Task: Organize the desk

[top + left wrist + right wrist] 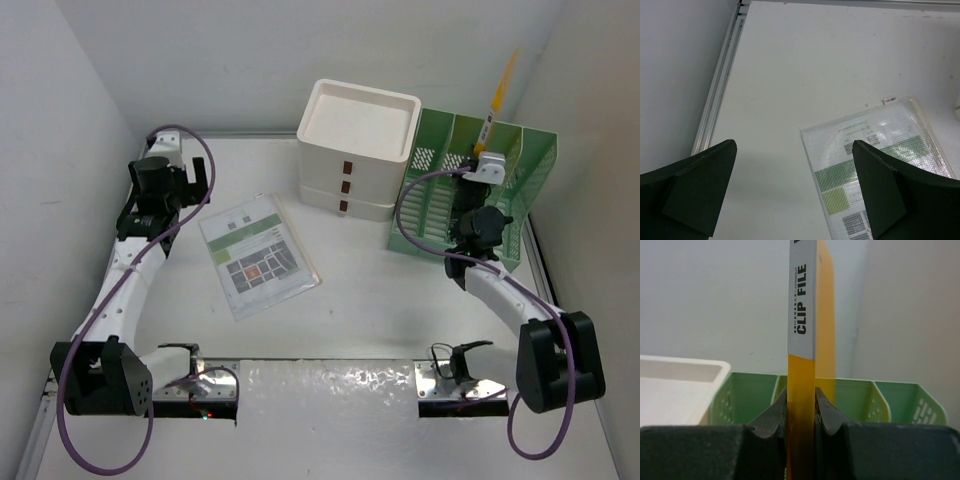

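The desk (380, 310) is a large white tabletop with metal rails. My right gripper (487, 158) is shut on a yellow clip file (801, 390) and holds it upright over the green slotted file rack (520, 175); the file (497, 100) sticks up above the rack (860, 397). A clear plastic sleeve with a printed sheet (258, 255) lies flat on the desk at centre left. My left gripper (794, 197) is open and empty, hovering above the desk (790, 100) just left of the sleeve (875, 165).
A white three-drawer box (355, 150) stands at the back, touching the left side of the rack. Walls close in on the left, back and right. A metal rail (720, 85) runs along the desk's left edge.
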Robot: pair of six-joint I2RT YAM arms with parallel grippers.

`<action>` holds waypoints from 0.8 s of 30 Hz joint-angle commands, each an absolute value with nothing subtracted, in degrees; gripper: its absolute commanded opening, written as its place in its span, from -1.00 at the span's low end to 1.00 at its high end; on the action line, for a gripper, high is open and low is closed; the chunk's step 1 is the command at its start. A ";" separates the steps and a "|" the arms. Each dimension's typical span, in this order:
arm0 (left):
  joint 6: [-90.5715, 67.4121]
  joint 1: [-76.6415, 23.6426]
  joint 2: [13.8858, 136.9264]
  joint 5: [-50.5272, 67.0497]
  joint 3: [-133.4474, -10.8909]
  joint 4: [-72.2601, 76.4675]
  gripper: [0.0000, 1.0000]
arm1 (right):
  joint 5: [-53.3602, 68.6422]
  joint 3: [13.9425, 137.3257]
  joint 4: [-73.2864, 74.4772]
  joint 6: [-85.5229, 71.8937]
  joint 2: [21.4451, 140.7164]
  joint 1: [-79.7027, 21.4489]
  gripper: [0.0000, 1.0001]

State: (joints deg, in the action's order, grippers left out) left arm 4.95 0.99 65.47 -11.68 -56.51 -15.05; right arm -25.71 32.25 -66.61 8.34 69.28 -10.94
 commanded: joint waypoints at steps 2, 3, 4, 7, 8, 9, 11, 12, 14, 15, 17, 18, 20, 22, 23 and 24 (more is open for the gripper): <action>5.71 2.02 64.86 -12.31 -56.60 -12.57 0.99 | -14.67 32.08 -70.76 2.64 64.70 -11.16 -1.00; 5.71 2.02 64.95 -12.30 -56.60 -12.57 0.99 | -15.03 32.34 -69.36 3.16 61.82 -11.16 -1.00; 5.63 2.02 65.04 -12.30 -56.60 -12.48 0.99 | -15.55 32.95 -64.82 4.30 60.31 -11.16 -1.00; 5.54 2.11 65.30 -12.22 -56.78 -12.39 0.99 | -15.30 35.68 -56.79 6.32 54.68 -11.16 -1.00; 5.54 2.11 65.22 -12.30 -56.69 -12.31 0.99 | -14.68 37.08 -55.30 6.59 53.62 -11.25 -1.00; 5.54 2.11 65.21 -12.22 -56.78 -12.30 0.99 | -14.16 37.87 -53.63 6.85 52.40 -11.25 -1.00; 5.54 2.11 65.30 -12.13 -56.86 -12.39 0.99 | -11.88 41.81 -47.92 7.21 50.02 -11.25 -1.00; 5.54 2.11 65.22 -12.13 -56.87 -12.39 0.99 | -10.91 43.23 -45.64 7.12 49.66 -11.25 -1.00; 5.45 2.11 65.22 -12.04 -56.95 -12.39 0.99 | -8.19 46.56 -41.23 6.33 49.13 -11.16 -1.00; 5.54 2.11 65.21 -11.95 -56.87 -12.39 0.99 | -7.56 47.10 -40.96 5.72 49.13 -11.16 -1.00; 5.54 2.11 65.13 -11.95 -56.95 -12.39 0.99 | -7.38 47.55 -41.57 5.36 49.39 -11.25 -1.00; 5.45 2.11 65.04 -11.95 -56.95 -12.48 0.99 | -8.17 47.64 -42.09 5.45 49.66 -11.25 -1.00; 5.45 2.11 64.86 -11.87 -56.95 -12.48 0.99 | -9.48 47.46 -42.97 5.80 51.23 -11.16 -1.00; 5.62 2.11 64.51 -11.78 -57.22 -12.74 0.99 | -13.26 47.63 -44.82 6.06 52.81 -11.16 -1.00; 5.54 2.11 64.34 -11.69 -57.30 -12.83 0.99 | -13.88 48.25 -44.91 6.06 54.21 -11.16 -1.00; 5.62 2.11 64.16 -11.86 -57.30 -12.92 0.99 | -15.28 48.77 -44.30 5.02 55.27 -11.16 -1.00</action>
State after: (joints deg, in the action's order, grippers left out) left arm 5.39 1.52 65.52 -11.81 -56.51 -15.00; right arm -12.08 46.06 -43.05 6.37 52.21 -11.20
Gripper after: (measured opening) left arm 0.996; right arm 0.157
